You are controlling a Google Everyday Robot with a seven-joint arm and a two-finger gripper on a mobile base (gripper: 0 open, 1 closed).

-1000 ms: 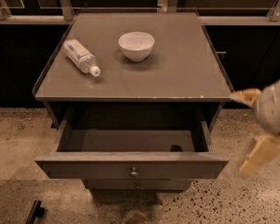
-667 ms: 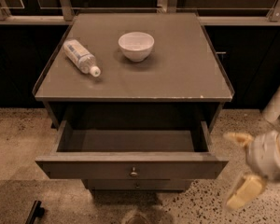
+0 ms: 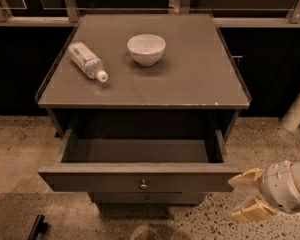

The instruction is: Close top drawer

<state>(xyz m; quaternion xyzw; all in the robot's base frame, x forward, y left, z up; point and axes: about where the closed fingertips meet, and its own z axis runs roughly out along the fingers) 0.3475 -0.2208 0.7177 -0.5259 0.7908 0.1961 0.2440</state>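
The top drawer (image 3: pixel 140 181) of the grey-brown cabinet is pulled far out, and its inside looks empty. Its flat front faces me with a small round metal knob (image 3: pixel 143 185) at the centre. My gripper (image 3: pixel 242 196) is at the lower right, just beside the right end of the drawer front and at about its height. Its two cream fingers (image 3: pixel 246 178) point left towards the drawer and stand apart with nothing between them.
On the cabinet top (image 3: pixel 190 79) lie a clear plastic bottle (image 3: pixel 88 60) on its side and a white bowl (image 3: pixel 146 48). A lower drawer front (image 3: pixel 147 198) shows under the open one. A white post (image 3: pixel 297 109) stands at the right. The floor is speckled stone.
My gripper has moved down and to the left, from beside the cabinet's right edge to the right end of the drawer front. The drawer has not moved.
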